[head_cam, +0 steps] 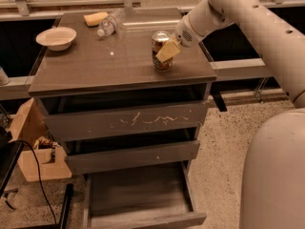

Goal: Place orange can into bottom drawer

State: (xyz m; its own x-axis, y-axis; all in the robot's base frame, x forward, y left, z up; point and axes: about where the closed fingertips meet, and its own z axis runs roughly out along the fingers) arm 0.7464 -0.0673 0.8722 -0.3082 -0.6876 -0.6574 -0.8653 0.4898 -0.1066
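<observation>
Camera view shows the orange can (161, 63) standing upright on the table (95, 68), near its right front corner, so it has not been lifted yet. The pincer (166, 49) is at the can, reaching in from the right, with its yellow tip lying across the can's upper front. Whether it is clamped on the can or only set around it, I cannot tell, because the far side is hidden behind the can.

Below, the bottom drawer (138, 197) stands pulled out, lowest of 3, and its tray looks bare and ready to receive something. The white-scratched drawer front (128, 121) and the middle drawer (133, 157) below it are pushed nearly in.

By my judgement the task is at its 1st stage, the grasp. What remains is lifting the can off the table, carrying it forward past the table's front edge and down past the 2 upper fronts, then letting it go inside the tray. A white bowl (56, 37), a clear bottle (108, 25) and a yellow sponge (95, 18) sit well apart at the back left, out of the way.
</observation>
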